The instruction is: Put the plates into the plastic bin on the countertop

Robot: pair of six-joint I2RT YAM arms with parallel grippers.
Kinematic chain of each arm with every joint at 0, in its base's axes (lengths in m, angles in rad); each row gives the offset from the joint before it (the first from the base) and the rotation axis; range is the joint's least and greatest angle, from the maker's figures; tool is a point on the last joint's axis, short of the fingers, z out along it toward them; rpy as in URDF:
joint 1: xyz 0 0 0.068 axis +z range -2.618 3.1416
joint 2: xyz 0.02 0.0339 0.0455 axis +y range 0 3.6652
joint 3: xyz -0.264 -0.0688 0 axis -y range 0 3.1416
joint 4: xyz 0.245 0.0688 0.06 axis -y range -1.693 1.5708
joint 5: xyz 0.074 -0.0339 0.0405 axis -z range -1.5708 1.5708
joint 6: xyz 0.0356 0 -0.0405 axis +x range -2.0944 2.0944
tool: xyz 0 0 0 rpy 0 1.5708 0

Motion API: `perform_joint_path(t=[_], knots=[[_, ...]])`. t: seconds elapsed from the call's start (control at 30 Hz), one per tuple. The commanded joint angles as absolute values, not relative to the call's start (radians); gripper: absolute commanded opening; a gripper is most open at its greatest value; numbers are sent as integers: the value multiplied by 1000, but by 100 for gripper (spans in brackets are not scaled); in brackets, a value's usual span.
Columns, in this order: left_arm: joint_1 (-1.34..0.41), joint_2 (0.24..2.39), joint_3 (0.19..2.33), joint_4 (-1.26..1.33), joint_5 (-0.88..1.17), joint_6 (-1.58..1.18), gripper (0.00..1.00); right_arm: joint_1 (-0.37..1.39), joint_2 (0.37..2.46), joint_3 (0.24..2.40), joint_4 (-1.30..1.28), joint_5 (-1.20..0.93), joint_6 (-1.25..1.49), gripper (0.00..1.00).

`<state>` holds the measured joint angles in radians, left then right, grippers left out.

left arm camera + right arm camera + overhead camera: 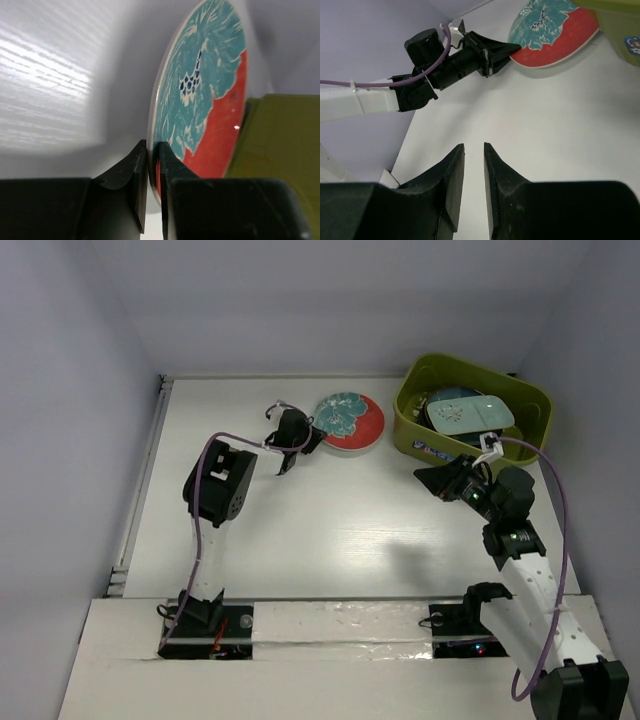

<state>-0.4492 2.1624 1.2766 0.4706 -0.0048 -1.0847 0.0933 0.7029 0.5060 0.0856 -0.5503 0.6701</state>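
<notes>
My left pincer (311, 438) is clamped on the rim of the round red plate with the teal flower pattern (350, 422). In the left wrist view my two black fingers (137, 175) stand one on each side of that rim, with only the plate's edge between them. The right wrist view shows the same grip from across the table: the left pincer (512, 49) meets the plate (555, 35) at its left edge. I cannot tell whether the plate lies flat on the white, faintly grained table (330, 530) or is tipped up on the side I hold.

The plate sits toward the back of the table, just beside the left wall of the olive-green rectangular plastic bin (405, 425), outside it. That bin stands in the back right corner. A pale mint rectangular plate (468, 410) lies on top inside it, with darker dishes partly showing underneath; I cannot make out which ones.

My right pincer (428, 480) hangs over the table in front of the bin's near left corner, pointing left. Its fingers (451, 175) are a narrow gap apart, and nothing is between them.
</notes>
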Motion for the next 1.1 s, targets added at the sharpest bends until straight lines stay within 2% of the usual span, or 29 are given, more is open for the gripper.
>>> perform_joint_path(t=[0.0, 0.07, 0.17, 0.27, 0.43, 0.6, 0.83, 1.07], knots=[[-445, 2140, 1214, 549, -34, -1111, 0, 103, 704, 531, 137, -558, 675, 28], [-419, 2071, 1137, 622, -20, -1117, 0, 103, 700, 535, 118, -538, 667, 29], [-397, 1915, 964, 744, -5, -1105, 0, 114, 712, 537, 147, -538, 675, 47], [-397, 1742, 772, 834, 35, -1082, 0, 193, 799, 581, 167, -503, 684, 73], [-374, 1446, 545, 920, 95, -1109, 0, 360, 948, 673, 146, -362, 672, 90], [-365, 1183, 373, 875, 152, -1111, 0, 411, 1070, 707, 169, -313, 690, 96], [-356, 831, 298, 735, 205, -1063, 0, 508, 1250, 822, 120, -189, 653, 98], [-334, 666, 282, 643, 287, -1058, 0, 508, 1339, 850, 163, -279, 664, 98]])
